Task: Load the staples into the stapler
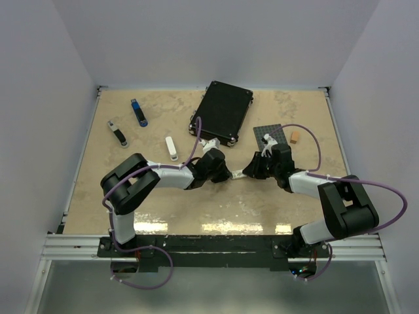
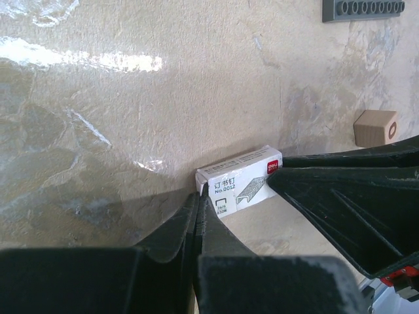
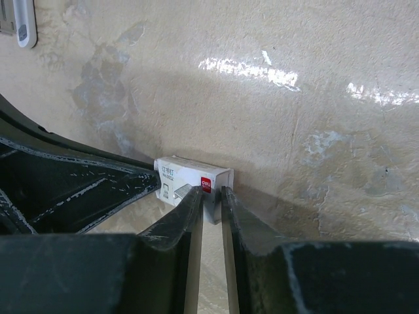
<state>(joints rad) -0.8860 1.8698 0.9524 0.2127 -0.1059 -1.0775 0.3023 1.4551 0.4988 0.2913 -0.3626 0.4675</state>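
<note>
From above, the small flat white cardboard staple box (image 1: 237,174) is held just over the mottled beige table (image 1: 163,209), just in front of the black rectangular case (image 1: 222,111). The left gripper (image 1: 229,174) and the right gripper (image 1: 244,173) meet it from opposite ends. Beyond the staple box to the right are a dark grey studded plate (image 1: 270,134) and a small orange-brown cube (image 1: 295,137). Beyond it to the left are a white stick (image 1: 171,148), a black and silver stick (image 1: 118,133) and a blue stick (image 1: 139,112).

In the left wrist view the staple box (image 2: 239,178) shows a red mark and a printed staple drawing. The left gripper's (image 2: 200,196) fingers are pressed together with only a hairline slit. Their tips touch the box's near left corner, and I cannot tell whether they pinch any of it. The right gripper's black body covers the box's other end. The cube (image 2: 376,127) sits beyond the box to the right, and the plate (image 2: 363,10) is further off.

In the right wrist view the right gripper's (image 3: 211,196) fingers stand a narrow gap apart, closed on the end of the staple box (image 3: 193,178) with the red mark. The left gripper's dark bulk reaches the box's far end. The white stick (image 3: 25,23) lies well beyond, at the upper left.
</note>
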